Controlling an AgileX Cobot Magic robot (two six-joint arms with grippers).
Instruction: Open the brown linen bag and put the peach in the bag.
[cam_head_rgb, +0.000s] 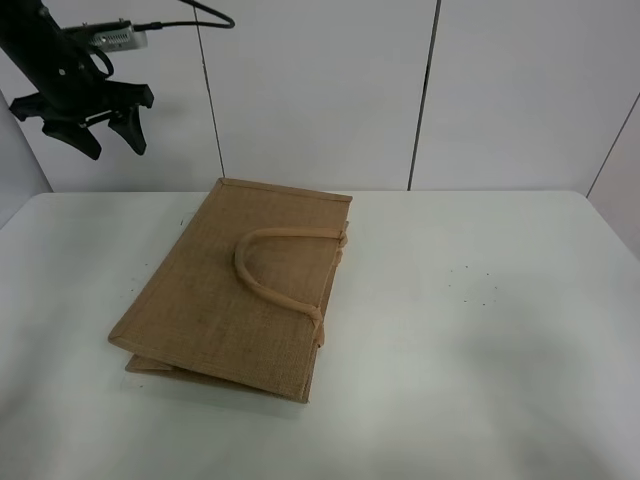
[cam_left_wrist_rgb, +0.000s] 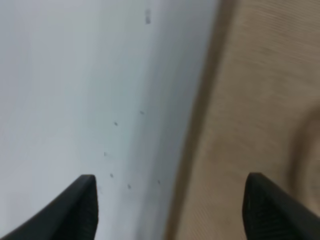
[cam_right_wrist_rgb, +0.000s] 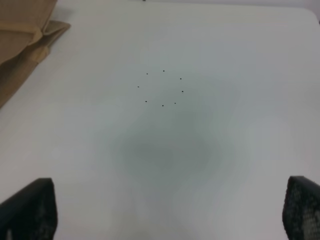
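Left gripper (cam_head_rgb: 100, 125) hanging high at far left, jaws spread, holding nothing. Brown linen bag (cam_head_rgb: 240, 290) lying flat and folded on the white worktop (cam_head_rgb: 480, 340), left of centre. Right gripper (cam_right_wrist_rgb: 167, 210) hovering over bare worktop, jaws spread wide.

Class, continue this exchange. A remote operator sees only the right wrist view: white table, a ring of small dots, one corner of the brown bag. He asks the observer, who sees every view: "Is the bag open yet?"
Observer: No. The brown linen bag lies flat and closed on the table, with one handle loop resting on top.
Operator: Where is the peach?
Observer: No peach shows in any view.
Operator: And the left claw?
Observer: The left claw is open and raised above the table, left of the bag, touching nothing.
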